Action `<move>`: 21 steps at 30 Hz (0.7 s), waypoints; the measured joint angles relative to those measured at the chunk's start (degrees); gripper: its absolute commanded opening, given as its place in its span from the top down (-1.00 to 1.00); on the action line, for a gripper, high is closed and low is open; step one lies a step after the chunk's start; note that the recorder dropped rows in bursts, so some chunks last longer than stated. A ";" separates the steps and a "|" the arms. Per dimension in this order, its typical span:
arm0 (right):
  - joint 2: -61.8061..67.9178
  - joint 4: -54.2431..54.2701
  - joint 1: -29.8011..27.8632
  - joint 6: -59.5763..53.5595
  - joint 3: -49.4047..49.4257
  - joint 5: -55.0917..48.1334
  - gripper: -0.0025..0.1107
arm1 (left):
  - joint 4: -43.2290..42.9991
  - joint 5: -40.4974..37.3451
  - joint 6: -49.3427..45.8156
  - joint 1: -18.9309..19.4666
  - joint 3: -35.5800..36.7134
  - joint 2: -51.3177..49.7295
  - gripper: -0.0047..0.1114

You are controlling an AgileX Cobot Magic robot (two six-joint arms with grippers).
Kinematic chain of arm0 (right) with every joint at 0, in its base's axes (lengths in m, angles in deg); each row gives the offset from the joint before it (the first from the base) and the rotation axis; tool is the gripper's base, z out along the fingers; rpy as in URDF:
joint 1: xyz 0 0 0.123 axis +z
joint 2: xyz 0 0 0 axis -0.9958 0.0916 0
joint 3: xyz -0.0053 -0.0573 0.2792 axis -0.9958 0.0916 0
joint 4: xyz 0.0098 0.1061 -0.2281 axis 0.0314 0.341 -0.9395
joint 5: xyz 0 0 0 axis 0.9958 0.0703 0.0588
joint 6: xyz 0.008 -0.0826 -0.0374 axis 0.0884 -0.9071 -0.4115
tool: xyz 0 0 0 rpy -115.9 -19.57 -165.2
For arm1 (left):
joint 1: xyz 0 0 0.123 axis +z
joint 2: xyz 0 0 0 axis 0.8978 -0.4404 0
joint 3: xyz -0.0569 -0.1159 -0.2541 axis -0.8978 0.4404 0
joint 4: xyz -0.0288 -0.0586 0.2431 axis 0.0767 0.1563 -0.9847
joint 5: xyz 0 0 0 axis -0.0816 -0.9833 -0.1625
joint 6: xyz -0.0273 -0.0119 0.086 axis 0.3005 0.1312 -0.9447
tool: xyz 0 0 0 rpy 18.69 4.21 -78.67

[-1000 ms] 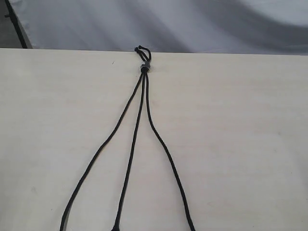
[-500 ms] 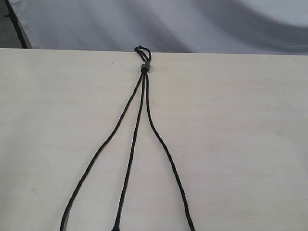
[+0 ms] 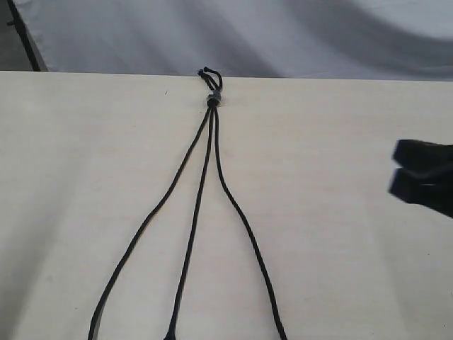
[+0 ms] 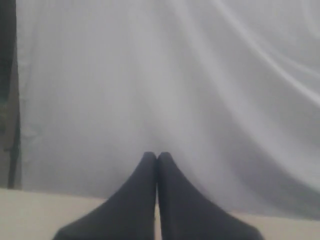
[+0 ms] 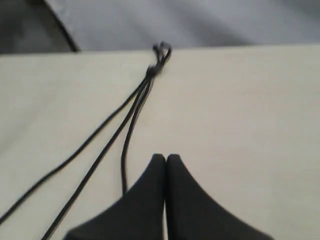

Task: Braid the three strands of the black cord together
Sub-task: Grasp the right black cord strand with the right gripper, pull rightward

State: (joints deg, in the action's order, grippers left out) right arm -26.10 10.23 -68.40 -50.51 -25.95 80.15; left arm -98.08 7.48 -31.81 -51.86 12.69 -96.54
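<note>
- The pale wooden desk (image 3: 340,269) fills most of the exterior view and carries the whole task piece flat on its top.
- A white draped cloth (image 3: 283,35) hangs behind the far edge of the desk as a plain backdrop.
- The black cord (image 3: 214,142) lies lengthwise down the middle of the desk. Its long axis runs from the far edge toward the near edge, with the joined end pointing away from the camera.
- The three strands (image 3: 191,244) fan out from that joined end and run off the bottom of the view, so their tips are hidden. They lie side by side and uncrossed, so by my reading no braid has begun. The spread probably gives each strand room to be picked alone.
- The right end effector (image 3: 423,177) hangs blurred at the right side, well apart from the nearest strand. Its wrist view shows the fingertips (image 5: 159,162) pressed together on nothing, aimed toward the cord.
- The left end effector (image 4: 157,157) is absent from the exterior view. Its wrist view shows it clenched and empty, facing the cloth over the desk edge.
- A small knot with a grey band (image 3: 212,100) binds the strands near the far edge, likely the anchor to braid from.
- Short loops (image 3: 209,74) poke past the knot at the desk's rim.
</note>
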 measured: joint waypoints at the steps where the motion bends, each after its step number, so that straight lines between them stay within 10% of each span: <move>1: 4.67 0.00 2.50 0.00 -2.15 -0.97 0.96 | -1.05 0.00 0.26 0.00 0.00 -2.21 0.92; 9: 36.67 -0.35 18.67 -0.22 -20.63 -9.64 0.20 | -3.20 0.00 0.70 0.00 0.00 -12.19 0.92; 21: 66.92 0.00 25.79 -0.22 -48.52 -32.23 0.16 | -3.20 0.00 0.89 0.00 0.00 -13.42 0.92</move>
State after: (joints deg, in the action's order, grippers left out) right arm 40.82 10.23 -42.61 -50.73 -74.47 47.92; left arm -101.28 7.48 -30.92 -51.86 12.69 -109.96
